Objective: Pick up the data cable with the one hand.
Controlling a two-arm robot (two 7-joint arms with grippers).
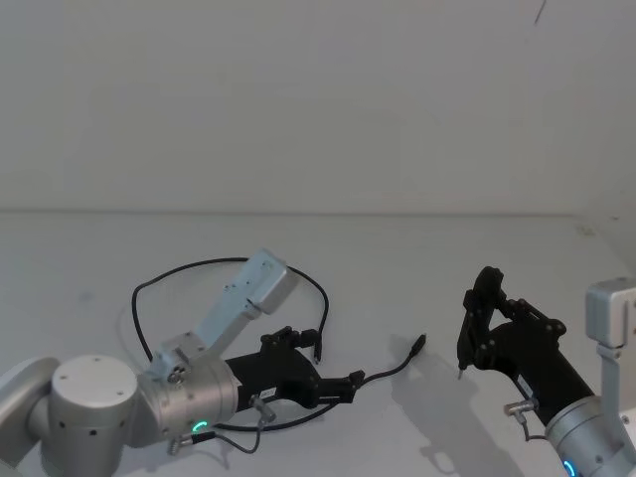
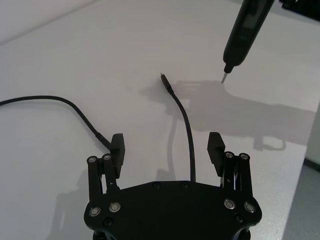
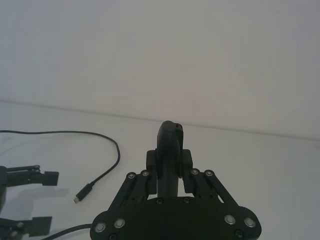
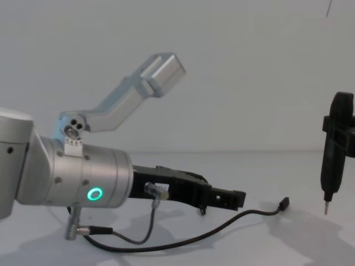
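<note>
The data cable (image 1: 390,370) is a thin black cord lying on the white table (image 1: 417,258). It makes a wide loop at the back and ends in a small plug (image 1: 419,343) towards the middle. My left gripper (image 1: 333,373), the one hand, hovers low over the cable and is open. In the left wrist view the cable (image 2: 189,135) runs between the two fingers (image 2: 117,145) without touching them. The chest view shows the gripper (image 4: 233,198) just above the cord (image 4: 222,227). My right gripper (image 1: 484,316) is off to the right, shut on a black stick-shaped tool (image 4: 331,160).
The tool's pale tip (image 2: 223,79) hangs just above the table, close to the cable's plug (image 2: 163,76). A short grey wire (image 4: 148,221) hangs from my left wrist. In the left wrist view the table edge (image 2: 304,150) lies to the right.
</note>
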